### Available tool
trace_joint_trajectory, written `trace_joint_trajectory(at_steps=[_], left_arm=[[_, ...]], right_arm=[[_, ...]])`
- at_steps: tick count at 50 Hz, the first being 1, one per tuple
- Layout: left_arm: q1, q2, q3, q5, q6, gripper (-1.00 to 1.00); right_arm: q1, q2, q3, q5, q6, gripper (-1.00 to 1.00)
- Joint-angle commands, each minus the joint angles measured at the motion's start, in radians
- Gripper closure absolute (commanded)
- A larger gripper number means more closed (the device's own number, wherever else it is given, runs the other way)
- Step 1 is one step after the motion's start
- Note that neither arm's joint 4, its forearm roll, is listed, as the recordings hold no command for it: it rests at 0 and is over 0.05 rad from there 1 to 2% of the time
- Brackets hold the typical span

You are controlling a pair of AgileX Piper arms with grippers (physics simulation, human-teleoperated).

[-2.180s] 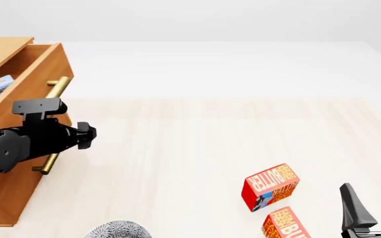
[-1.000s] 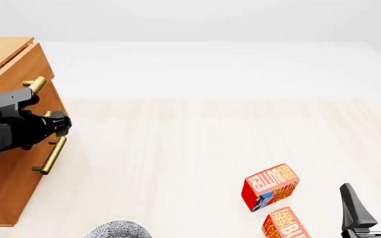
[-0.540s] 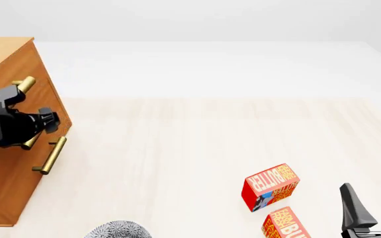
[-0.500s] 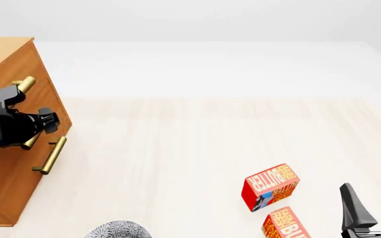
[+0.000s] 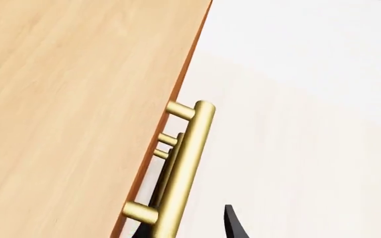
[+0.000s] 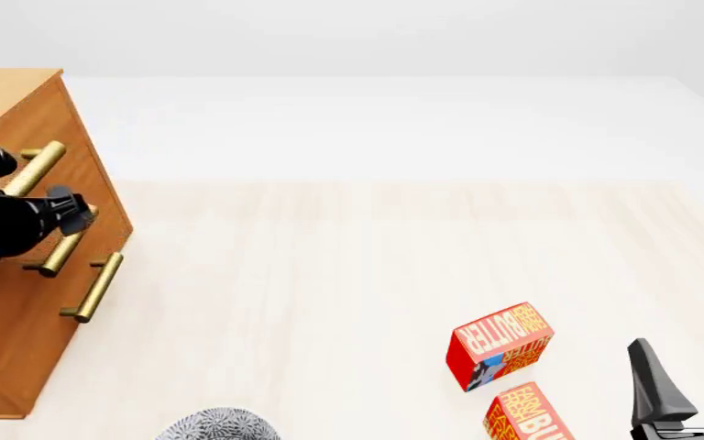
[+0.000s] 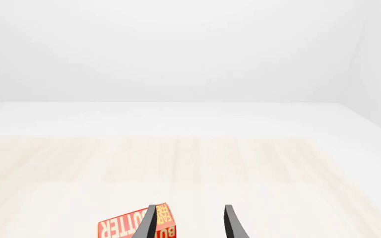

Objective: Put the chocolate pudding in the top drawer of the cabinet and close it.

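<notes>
All three drawer fronts on the cabinet (image 6: 16, 302) sit flush, so the top drawer (image 6: 37, 137) is shut and the chocolate pudding cannot be seen in any view. The left end effector (image 6: 73, 213) is pressed up against the upper drawer front, just at the lower end of its brass handle (image 6: 34, 170); the arm body hides the fingertips from the front, and in the left wrist view both dark finger (image 5: 235, 225) tips show, spread apart, one partly behind the handle (image 5: 185, 168), so it is open. The lowest drawer's handle (image 6: 93, 286) lies just below and toward the worktop side of that end effector, not touched.

The right end effector (image 6: 692, 371) rests far across the worktop (image 6: 365, 257) from the cabinet, its two fingers spread apart and holding nothing. Two red-orange butter boxes lie just beside it on the cabinet side: the farther box (image 6: 499, 344) stands tilted on the worktop, and the nearer box (image 6: 530, 414) is partly cut off at the frame edge. In the right wrist view one butter box (image 7: 134, 225) shows behind one finger. A grey rounded object (image 6: 217, 425) sits at the near edge of the worktop, between the two arms.
</notes>
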Motion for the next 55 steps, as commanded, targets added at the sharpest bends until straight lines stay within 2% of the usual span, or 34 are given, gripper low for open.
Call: trace_joint_trajectory(at_steps=[1,6,8,10,13,39,55], left_arm=[[0.034,-0.138,-0.089,0.095,0.034,-1.00],[0.040,-0.170,-0.135,0.143,0.055,-1.00],[0.015,-0.186,-0.151,0.168,0.013,-1.00],[0.033,-0.199,-0.174,0.185,0.043,-1.00],[0.039,-0.204,-0.188,0.196,0.050,-1.00],[0.047,-0.299,-0.378,0.353,0.064,-1.00],[0.046,-0.327,-0.449,0.415,0.070,-1.00]], right_arm=[[0.000,0.000,0.000,0.000,0.000,-1.00],[0.000,0.000,0.000,0.000,0.000,-1.00],[0.000,0.000,0.000,0.000,0.000,-1.00],[0.000,0.000,0.000,0.000,0.000,-1.00],[0.000,0.000,0.000,0.000,0.000,-1.00],[0.000,0.000,0.000,0.000,0.000,-1.00],[0.000,0.000,0.000,0.000,0.000,-1.00]])
